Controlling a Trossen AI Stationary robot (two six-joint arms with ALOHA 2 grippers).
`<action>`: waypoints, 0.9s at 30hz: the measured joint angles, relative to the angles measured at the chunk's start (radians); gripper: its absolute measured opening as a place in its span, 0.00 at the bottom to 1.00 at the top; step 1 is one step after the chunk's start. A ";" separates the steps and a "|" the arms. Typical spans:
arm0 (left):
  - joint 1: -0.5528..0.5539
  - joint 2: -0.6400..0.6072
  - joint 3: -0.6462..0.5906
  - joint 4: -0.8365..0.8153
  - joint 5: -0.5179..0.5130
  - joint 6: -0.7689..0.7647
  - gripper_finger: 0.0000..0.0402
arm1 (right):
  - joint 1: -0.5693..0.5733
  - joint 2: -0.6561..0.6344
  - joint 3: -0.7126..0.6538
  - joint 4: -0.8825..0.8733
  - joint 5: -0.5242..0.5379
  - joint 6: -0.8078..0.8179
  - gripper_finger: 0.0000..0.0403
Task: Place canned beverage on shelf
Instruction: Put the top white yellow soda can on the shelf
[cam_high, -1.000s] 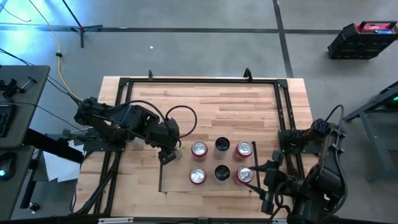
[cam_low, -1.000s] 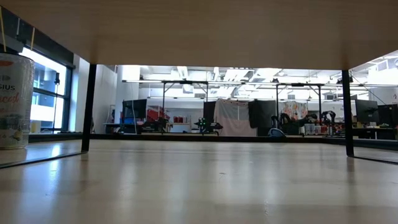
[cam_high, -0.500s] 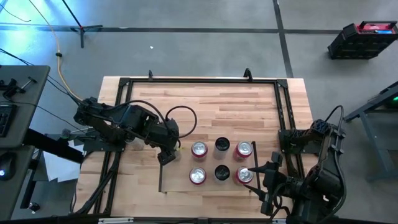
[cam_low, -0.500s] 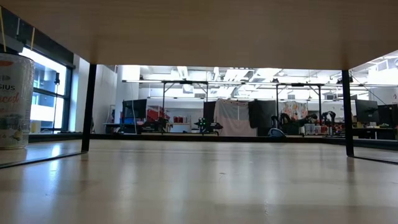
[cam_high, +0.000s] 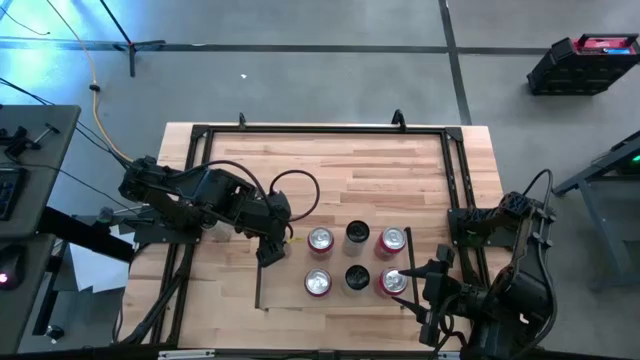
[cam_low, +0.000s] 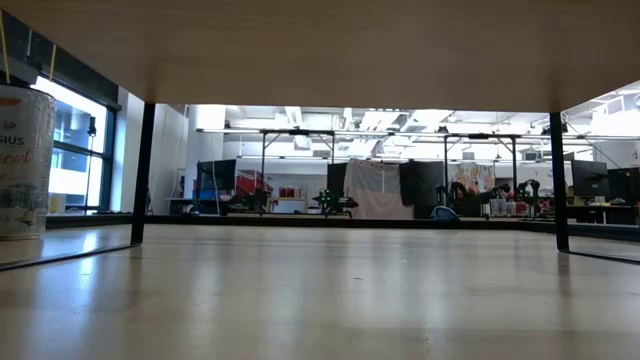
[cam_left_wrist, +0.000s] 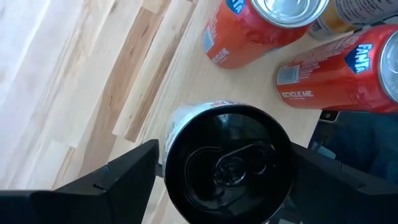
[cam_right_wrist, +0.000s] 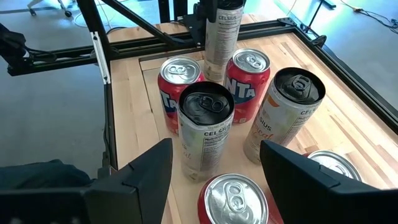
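The shelf (cam_high: 290, 292) is a pale panel on the tabletop, with several red and black-topped cans standing on it. At its far left corner stands a tall white canned beverage with a black top (cam_left_wrist: 227, 165), also seen in the right wrist view (cam_right_wrist: 222, 34). My left gripper (cam_high: 272, 250) hangs over it, pointing down, open, one finger (cam_left_wrist: 124, 171) on each side of the can's top with a thin gap. My right gripper (cam_high: 412, 275) waits open by the shelf's near right corner, above a red can (cam_right_wrist: 233, 198).
Two red cans (cam_left_wrist: 249, 25) stand close beside the new can. The black tube frame (cam_high: 320, 130) runs round the plank tabletop. In the low view a white can (cam_low: 20, 160) stands at table level left of the shelf's dark leg (cam_low: 143, 170).
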 joint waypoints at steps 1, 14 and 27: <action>0.000 0.000 0.000 0.000 -0.005 0.002 0.77 | 0.000 0.000 0.000 0.000 0.000 0.000 0.57; 0.001 0.001 0.000 0.052 -0.081 0.062 0.77 | 0.000 0.000 0.000 0.000 0.000 0.000 0.57; 0.022 0.001 0.000 0.054 -0.111 0.077 0.77 | 0.000 0.000 0.000 0.000 0.000 0.000 0.57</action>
